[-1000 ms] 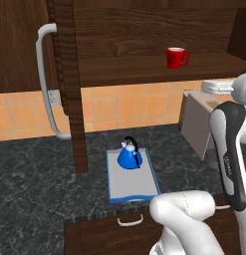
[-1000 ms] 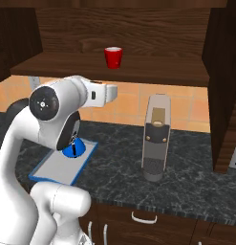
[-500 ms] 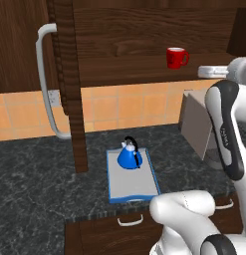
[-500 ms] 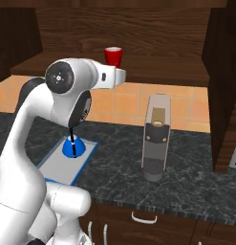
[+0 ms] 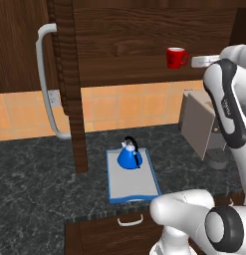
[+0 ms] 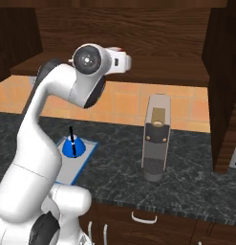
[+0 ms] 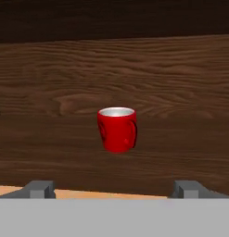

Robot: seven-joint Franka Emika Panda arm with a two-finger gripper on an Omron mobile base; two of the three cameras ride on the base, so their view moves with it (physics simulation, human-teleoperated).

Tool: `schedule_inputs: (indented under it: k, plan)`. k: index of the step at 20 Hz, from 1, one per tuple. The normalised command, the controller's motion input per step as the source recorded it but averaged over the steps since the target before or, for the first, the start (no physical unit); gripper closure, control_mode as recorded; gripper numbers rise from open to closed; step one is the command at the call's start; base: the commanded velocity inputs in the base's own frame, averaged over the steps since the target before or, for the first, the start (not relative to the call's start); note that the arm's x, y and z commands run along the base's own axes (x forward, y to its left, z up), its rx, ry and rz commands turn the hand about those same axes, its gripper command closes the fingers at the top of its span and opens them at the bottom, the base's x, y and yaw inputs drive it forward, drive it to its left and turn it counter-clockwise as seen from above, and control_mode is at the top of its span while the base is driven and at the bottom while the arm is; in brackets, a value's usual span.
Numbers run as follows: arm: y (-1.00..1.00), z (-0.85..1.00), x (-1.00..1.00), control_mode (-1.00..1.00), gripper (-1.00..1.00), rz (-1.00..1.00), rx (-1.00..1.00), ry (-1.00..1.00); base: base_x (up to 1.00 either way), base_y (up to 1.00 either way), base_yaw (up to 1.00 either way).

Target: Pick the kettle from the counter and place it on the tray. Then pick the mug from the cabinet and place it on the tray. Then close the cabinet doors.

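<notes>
Glossy white rounded arm segments with dark grey circular joint caps, and small grey lettering on one link.

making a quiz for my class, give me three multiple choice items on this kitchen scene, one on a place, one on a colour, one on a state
1. Where is the kettle?
A. on the tray
B. on the cabinet shelf
C. beside the tray

2. What colour is the mug?
A. green
B. red
C. white

3. How is the end effector?
A. shut on the mug
B. shut on the kettle
C. open, short of the mug

Answers:
1 A, the kettle stands on the tray.
2 B, the mug is glossy red.
3 C, the end effector has its tips wide apart, the mug beyond them.
</notes>
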Motion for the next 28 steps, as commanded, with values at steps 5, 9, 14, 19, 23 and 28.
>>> schedule_inputs:
  k: [5, 9, 14, 19, 23, 28]
  plan:
    - [-0.08, -0.01, 0.43, -1.00, -1.00, 0.11, -0.04, -0.13, 0.00, 0.00, 0.00]
    - [-0.04, -0.01, 0.42, -1.00, -1.00, 0.12, 0.00, -0.05, 0.00, 0.00, 0.00]
    - [-0.03, -0.01, 0.40, -1.00, -1.00, 0.14, 0.00, -0.01, 0.00, 0.00, 0.00]
    - [-0.06, 0.00, 0.26, -1.00, -1.00, 0.13, 0.00, 0.00, 0.00, 0.00, 0.00]
    - [-0.08, 0.00, 0.31, -1.00, -1.00, 0.08, 0.00, 0.00, 0.00, 0.00, 0.00]
    - [-0.12, 0.00, 0.30, -1.00, -1.00, 0.01, 0.00, 0.00, 0.00, 0.00, 0.00]
